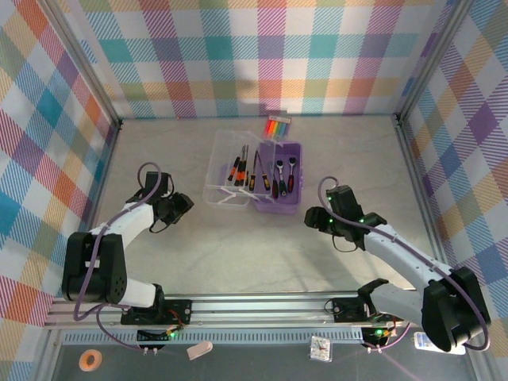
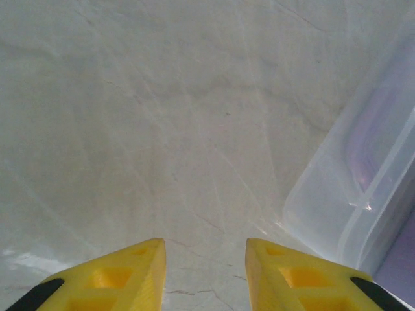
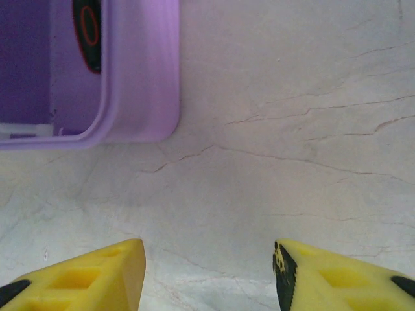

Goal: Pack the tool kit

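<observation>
A small rectangular plastic tool kit [image 1: 254,175] lies open toward the far middle of a pale marbled desk [image 1: 238,262]. Its purple base [image 1: 286,178] is on the right, and its clear lid [image 1: 226,171] is folded flat to the left. Slim black-and-orange screwdrivers [image 1: 238,168] and small ratchets [image 1: 287,173] rest inside. A rainbow-striped packet [image 1: 278,125] sits just behind it.

The left pincer [image 1: 184,205] hovers near the lid's near left corner, jaws apart and empty. The right pincer [image 1: 313,216] hovers near the base's near right corner, jaws wider apart and also empty.

The case looks light, thin-walled and smooth, so it will probably slide when pushed. The lid may flex at its hinge, and the loose tools could shift. The lid's free left edge seems the best place to take hold, with the base's right wall braced.
</observation>
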{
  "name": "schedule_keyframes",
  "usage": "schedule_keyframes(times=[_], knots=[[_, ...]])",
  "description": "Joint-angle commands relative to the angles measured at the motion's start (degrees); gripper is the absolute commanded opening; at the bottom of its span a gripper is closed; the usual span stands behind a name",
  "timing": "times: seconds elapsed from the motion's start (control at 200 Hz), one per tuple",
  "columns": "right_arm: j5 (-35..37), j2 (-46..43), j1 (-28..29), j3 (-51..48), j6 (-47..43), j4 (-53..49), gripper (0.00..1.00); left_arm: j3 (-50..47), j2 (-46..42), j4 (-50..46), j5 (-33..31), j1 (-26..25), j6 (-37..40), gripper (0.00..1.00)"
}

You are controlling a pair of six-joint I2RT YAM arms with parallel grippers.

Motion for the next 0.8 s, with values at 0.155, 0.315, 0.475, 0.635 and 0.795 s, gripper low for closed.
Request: schedule_keyframes(times=[0.155, 0.315, 0.475, 0.635, 0.795], knots=[[-5.2, 3.1, -3.2, 2.2, 0.3, 2.9, 0.52, 1.5, -1.7, 7.4, 5.9, 0.1, 3.3, 0.42], [-8.2, 4.8, -5.1, 2.3, 1.3, 5.3, 0.51, 5.1, 1.9, 7.1, 6.7, -0.4, 4.2, 0.44], [-11.2, 6.9, -6.6, 3.1, 2.0, 6.5, 0.51, 9.4, 6.9, 6.3, 9.0, -3.0, 6.0, 0.44], [-12.4, 6.2, -7.1, 3.5, 1.9, 6.1, 0.52, 11.0, 10.6, 5.8, 7.3, -3.9, 6.9, 0.42], [-12.4, 5.0, -7.5, 4.0, 1.2, 4.7, 0.52, 12.0, 14.7, 7.0, 8.1, -4.0, 7.4, 0.38]])
